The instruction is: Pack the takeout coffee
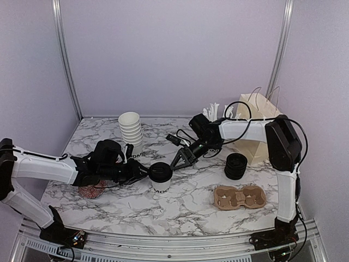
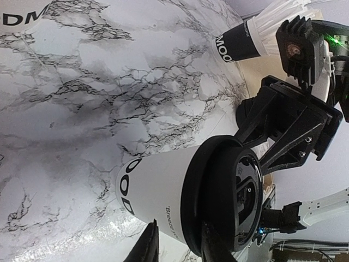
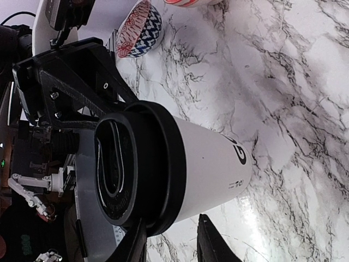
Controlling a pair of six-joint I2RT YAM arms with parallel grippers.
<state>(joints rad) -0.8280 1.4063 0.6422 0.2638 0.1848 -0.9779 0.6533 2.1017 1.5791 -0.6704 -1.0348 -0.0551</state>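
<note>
Marble table, lilac walls

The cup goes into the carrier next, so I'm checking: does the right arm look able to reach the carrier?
Probably yes: the carrier lies near the base of the right arm, on its side; the lid stack stands behind it, not across the way.

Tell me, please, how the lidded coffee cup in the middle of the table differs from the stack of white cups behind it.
The lidded cup wears a round black lid; the stack of cups is open-topped. The lidded cup is single, while the stack is several nested and stands taller. The lidded cup sits mid-table, the stack farther back and left. Both are white paper with black lettering near the base, upright on the marble table.
</note>
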